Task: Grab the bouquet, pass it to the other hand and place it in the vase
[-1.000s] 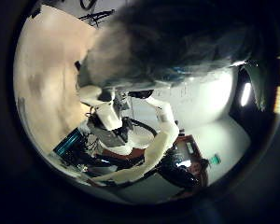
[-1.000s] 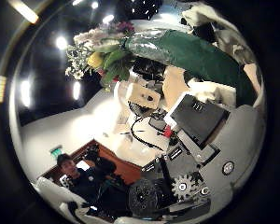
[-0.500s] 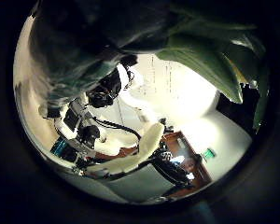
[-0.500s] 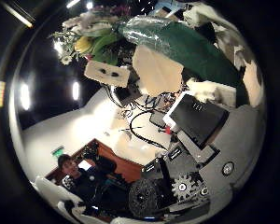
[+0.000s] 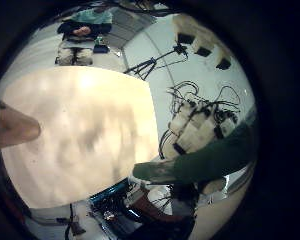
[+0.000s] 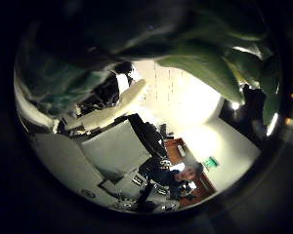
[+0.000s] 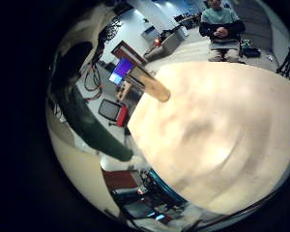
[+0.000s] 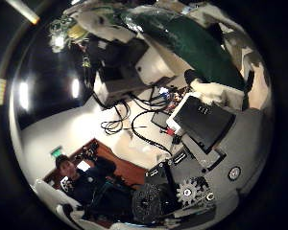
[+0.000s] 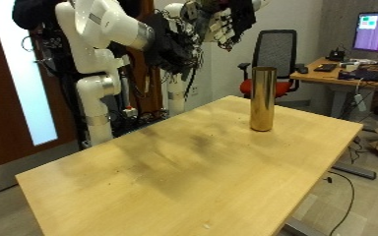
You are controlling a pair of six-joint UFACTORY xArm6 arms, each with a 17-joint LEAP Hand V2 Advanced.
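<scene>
In the outside view a tall gold vase (image 9: 261, 98) stands upright near the far corner of the light wooden table (image 9: 189, 167). Both hands are high above the table's back edge, my right hand (image 9: 176, 44) beside my left hand (image 9: 225, 20). The right thumb side palm view shows my right hand's fingers (image 8: 216, 91) curled round the bouquet's wrapped stems (image 8: 197, 48), with the flowers (image 8: 72, 29) beyond and my left hand (image 8: 125, 62) against them.
An office chair (image 9: 279, 49) and a desk with a monitor (image 9: 373, 29) stand behind the table, past the vase. The table's front edge runs close to the outside camera.
My left hand has closed in on the bouquet: it looms larger by the flowers in the right thumb side view, and leaves now cover more of the left thumb side view.
</scene>
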